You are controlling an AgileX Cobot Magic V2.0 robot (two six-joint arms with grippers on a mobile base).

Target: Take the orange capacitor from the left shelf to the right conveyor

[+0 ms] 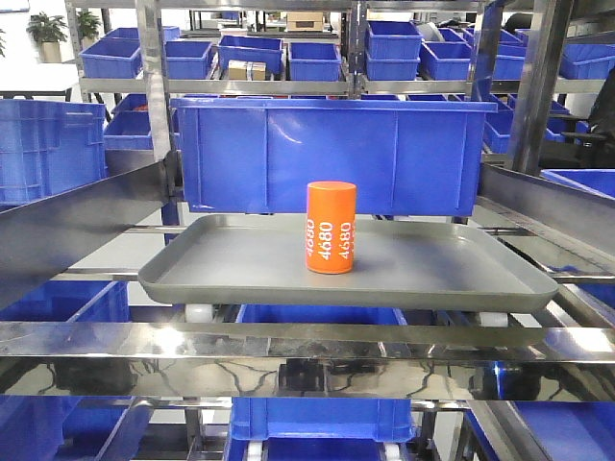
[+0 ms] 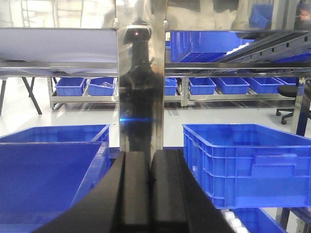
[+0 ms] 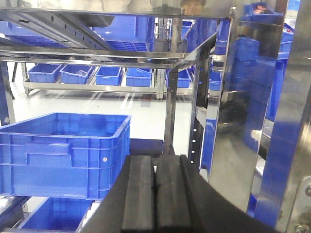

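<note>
The orange capacitor (image 1: 332, 229), a small upright cylinder printed with white "4680", stands in the middle of a shallow grey tray (image 1: 240, 269) on the shelf straight ahead. Neither gripper shows in the front view. In the left wrist view my left gripper (image 2: 149, 158) is shut with nothing between its black pads, low in front of a shiny steel upright (image 2: 141, 82). My right gripper (image 3: 154, 162) is likewise shut and empty, beside a steel post (image 3: 171, 116). The right conveyor is out of view.
A large blue bin (image 1: 332, 154) sits right behind the tray, with more blue bins (image 1: 250, 53) on the upper shelves. Steel rails (image 1: 58, 226) flank the tray on both sides. Blue crates (image 2: 243, 155) (image 3: 63, 153) sit beside each gripper.
</note>
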